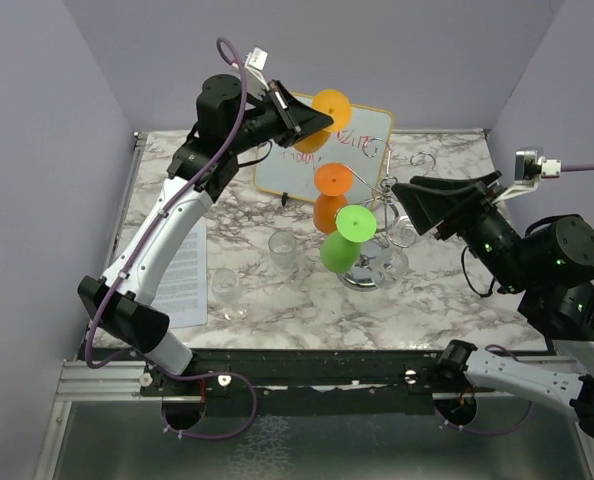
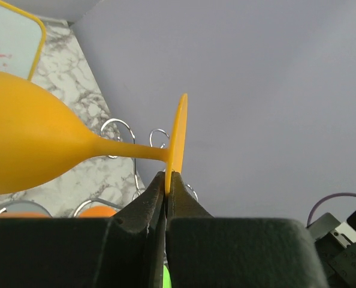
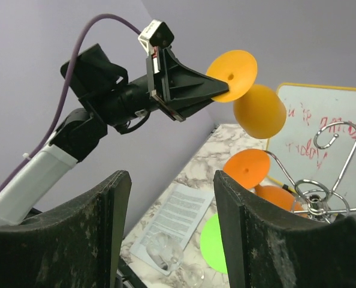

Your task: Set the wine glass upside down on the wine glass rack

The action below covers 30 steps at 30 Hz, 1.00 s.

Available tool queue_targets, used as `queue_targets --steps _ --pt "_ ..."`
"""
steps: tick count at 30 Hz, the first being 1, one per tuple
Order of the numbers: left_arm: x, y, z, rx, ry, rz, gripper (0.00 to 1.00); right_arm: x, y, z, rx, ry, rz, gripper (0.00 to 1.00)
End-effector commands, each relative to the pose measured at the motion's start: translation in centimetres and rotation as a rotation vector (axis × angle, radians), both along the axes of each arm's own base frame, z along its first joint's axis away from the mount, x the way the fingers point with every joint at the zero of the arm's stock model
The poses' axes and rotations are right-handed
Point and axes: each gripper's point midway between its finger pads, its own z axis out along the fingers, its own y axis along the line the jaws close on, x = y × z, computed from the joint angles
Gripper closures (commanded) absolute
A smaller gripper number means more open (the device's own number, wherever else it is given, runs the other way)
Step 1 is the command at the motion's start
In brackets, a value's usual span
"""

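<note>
A yellow wine glass [image 1: 329,108] hangs in the air above the whiteboard, upside down. My left gripper [image 1: 315,121] is shut on the rim of its foot. In the left wrist view the foot [image 2: 179,135] stands edge-on between the pinched fingertips [image 2: 168,176], with the bowl [image 2: 28,144] to the left. The wine glass rack [image 1: 385,192], silver wire on a round shiny base, stands mid-table. An orange glass [image 1: 332,197] and a green glass [image 1: 349,238] hang on it upside down. My right gripper [image 1: 399,192] is open by the rack's right side, nothing between its fingers [image 3: 172,183].
A yellow-framed whiteboard [image 1: 367,150] with red writing leans behind the rack. A printed sheet [image 1: 183,270] lies at the left. Two clear glasses [image 1: 282,250] [image 1: 225,290] sit on the marble table to the left of the rack. Purple walls close in on three sides.
</note>
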Motion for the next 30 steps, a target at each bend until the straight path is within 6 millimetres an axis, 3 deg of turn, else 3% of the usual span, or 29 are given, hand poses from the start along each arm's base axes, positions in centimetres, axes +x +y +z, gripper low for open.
queue_targets --steps 1,6,11,15,21,30 --pt "0.0 -1.8 -3.1 0.060 0.060 -0.021 1.00 0.4 -1.2 -2.7 -0.038 0.089 -0.059 0.38" --pt "0.3 -3.0 -5.3 0.080 0.124 -0.014 1.00 0.7 -2.5 -2.6 -0.026 0.070 -0.118 0.38" --pt "0.4 -4.5 -6.2 0.075 0.158 -0.064 1.00 0.4 -3.1 -2.2 -0.022 0.028 -0.127 0.38" --pt "-0.3 -5.8 -6.0 0.055 0.183 -0.133 1.00 0.9 -4.1 -2.5 -0.006 0.037 -0.184 0.39" --pt "-1.0 -6.1 -6.6 0.039 0.242 -0.165 1.00 1.5 -5.9 -2.5 0.074 0.047 -0.273 0.41" --pt "-1.4 -6.6 -5.8 0.014 0.250 -0.201 1.00 1.9 -5.7 -2.8 0.119 0.086 -0.280 0.43"
